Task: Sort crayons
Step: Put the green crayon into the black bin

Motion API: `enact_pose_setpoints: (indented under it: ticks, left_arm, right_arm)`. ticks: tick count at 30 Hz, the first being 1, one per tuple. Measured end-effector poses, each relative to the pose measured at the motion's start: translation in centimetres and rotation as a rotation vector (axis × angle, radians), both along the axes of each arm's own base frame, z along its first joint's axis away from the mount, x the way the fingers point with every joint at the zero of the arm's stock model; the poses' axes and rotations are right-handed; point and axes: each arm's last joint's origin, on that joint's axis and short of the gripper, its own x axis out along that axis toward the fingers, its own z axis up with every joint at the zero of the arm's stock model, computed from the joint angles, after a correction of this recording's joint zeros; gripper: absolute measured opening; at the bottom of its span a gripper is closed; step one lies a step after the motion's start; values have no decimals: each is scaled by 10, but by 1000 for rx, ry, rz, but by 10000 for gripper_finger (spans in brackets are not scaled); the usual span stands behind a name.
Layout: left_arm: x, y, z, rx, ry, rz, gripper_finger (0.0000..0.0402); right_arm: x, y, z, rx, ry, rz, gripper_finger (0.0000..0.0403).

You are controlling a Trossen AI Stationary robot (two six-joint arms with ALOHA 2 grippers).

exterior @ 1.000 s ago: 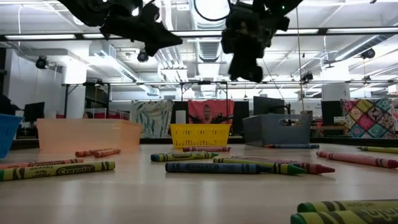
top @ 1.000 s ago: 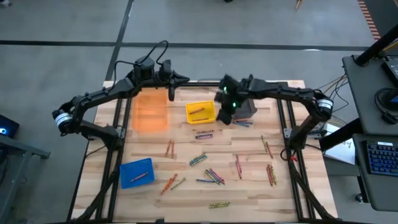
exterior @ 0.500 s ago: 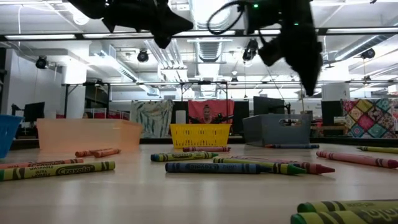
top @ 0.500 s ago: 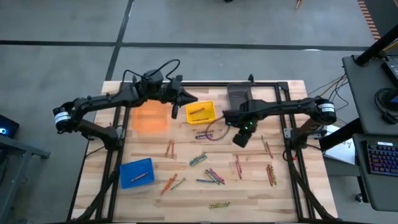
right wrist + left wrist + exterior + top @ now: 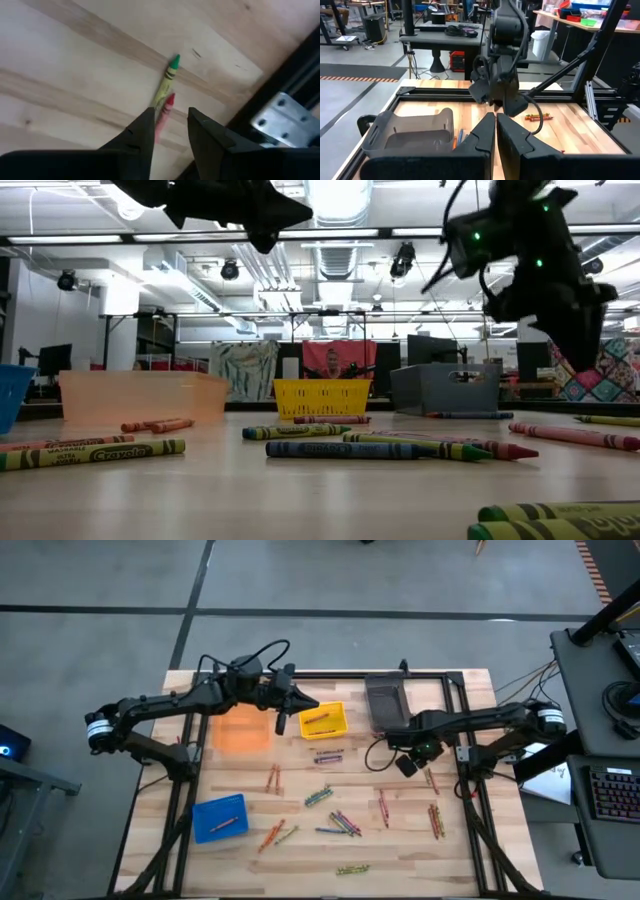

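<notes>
- Above the table's right side, the right gripper (image 5: 408, 764) hangs with its fingers parted (nothing between them), over a green crayon (image 5: 167, 83) and a red crayon (image 5: 164, 113).
- Left gripper (image 5: 280, 721), fingers pressed together, hovers beside the yellow bin (image 5: 324, 721).

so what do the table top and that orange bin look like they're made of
Table top: looks like light unfinished or matte wood; plank seams, grain and a knot show in the right wrist view. Orange bin: probably thin translucent plastic; the boards show through it from above, and it looks pale and see-through in the low view.
</notes>
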Motion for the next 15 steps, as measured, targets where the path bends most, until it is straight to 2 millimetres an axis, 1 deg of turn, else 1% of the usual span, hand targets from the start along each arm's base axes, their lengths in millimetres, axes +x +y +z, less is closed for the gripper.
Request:
enact_pose_setpoints:
  ticks: [4,8,11,15]
  left_arm:
    - [0,0,2,9,-18,-1,0]
    - [0,0,3,29,-31,-2,0]
    - [0,0,3,39,-32,-4,0]
    - [0,0,3,40,-32,-3,0]
  right_arm:
    - [-2,-3,-17,2,29,-19,142]
    - [-2,-9,-27,6,50,-37,168]
    - [1,-11,-35,2,44,-31,177]
    - [6,-12,-43,6,40,-13,179]
